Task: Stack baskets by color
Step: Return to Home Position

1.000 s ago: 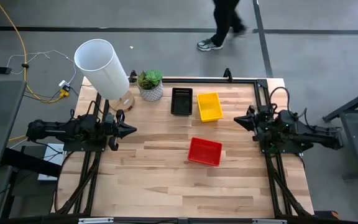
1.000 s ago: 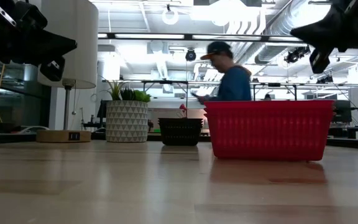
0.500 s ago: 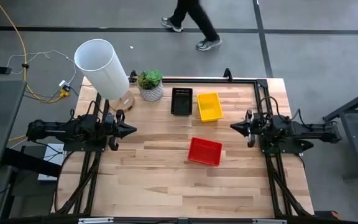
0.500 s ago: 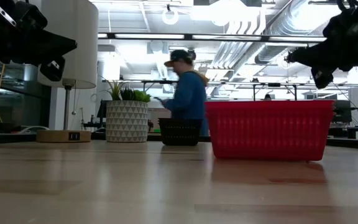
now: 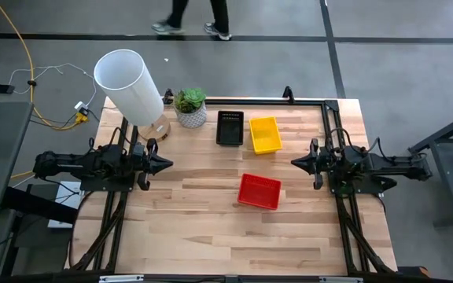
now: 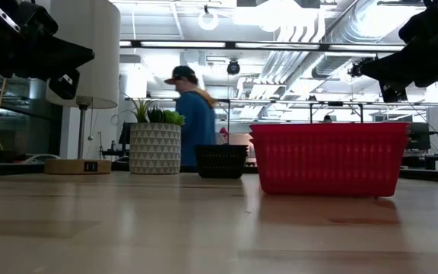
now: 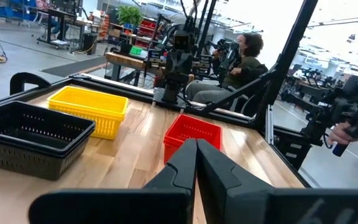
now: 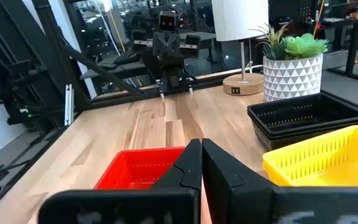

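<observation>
Three piles of baskets rest on their bottoms on the wooden table: black [image 5: 230, 127] at the far middle, yellow [image 5: 264, 134] right beside it, and red [image 5: 259, 191] nearer the middle. The black pile [image 8: 306, 121] shows stacked rims. My left gripper [image 5: 167, 164] hovers shut over the table's left edge, pointing level toward the right. My right gripper [image 5: 296, 162] hovers shut over the right edge, pointing level toward the left. Neither is near a basket.
A white pot with a green plant [image 5: 190, 108] and a big white cylinder on a wooden base [image 5: 130, 86] stand at the far left corner. A person walks past beyond the far edge [image 5: 195, 16]. Bare wood lies across the table's near half.
My right gripper has sunk a little, swung toward the table's near side, and rolled about its own axis; it stays shut. A person behind the table has walked from right to left. The baskets have kept still.
</observation>
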`<state>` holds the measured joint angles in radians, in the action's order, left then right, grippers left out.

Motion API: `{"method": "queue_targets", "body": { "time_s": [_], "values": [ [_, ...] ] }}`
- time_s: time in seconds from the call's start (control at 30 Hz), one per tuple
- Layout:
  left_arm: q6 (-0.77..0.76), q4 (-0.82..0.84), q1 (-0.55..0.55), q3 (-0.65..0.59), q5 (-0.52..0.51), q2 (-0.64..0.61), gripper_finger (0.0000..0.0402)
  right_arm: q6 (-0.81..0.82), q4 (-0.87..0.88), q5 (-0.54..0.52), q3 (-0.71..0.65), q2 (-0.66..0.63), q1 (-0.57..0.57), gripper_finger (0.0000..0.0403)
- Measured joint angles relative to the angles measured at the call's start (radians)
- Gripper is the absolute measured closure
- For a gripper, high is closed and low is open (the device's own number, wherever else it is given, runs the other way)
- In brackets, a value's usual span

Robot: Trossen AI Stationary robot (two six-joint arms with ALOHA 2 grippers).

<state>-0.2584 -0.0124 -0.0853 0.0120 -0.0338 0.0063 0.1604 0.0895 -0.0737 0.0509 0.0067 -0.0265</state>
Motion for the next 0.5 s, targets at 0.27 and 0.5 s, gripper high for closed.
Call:
{"method": "queue_targets", "body": {
  "time_s": [0.27,0.5],
  "values": [
    [0.0,0.0,0.0,0.0,0.0,0.0,0.0401,0.019,0.007,0.101,0.0,0.0,-0.001,0.0403],
    [0.0,0.0,0.0,0.0,0.0,0.0,0.0401,0.016,0.007,0.108,0.0,0.0,-0.001,0.0403]
  ]
}}
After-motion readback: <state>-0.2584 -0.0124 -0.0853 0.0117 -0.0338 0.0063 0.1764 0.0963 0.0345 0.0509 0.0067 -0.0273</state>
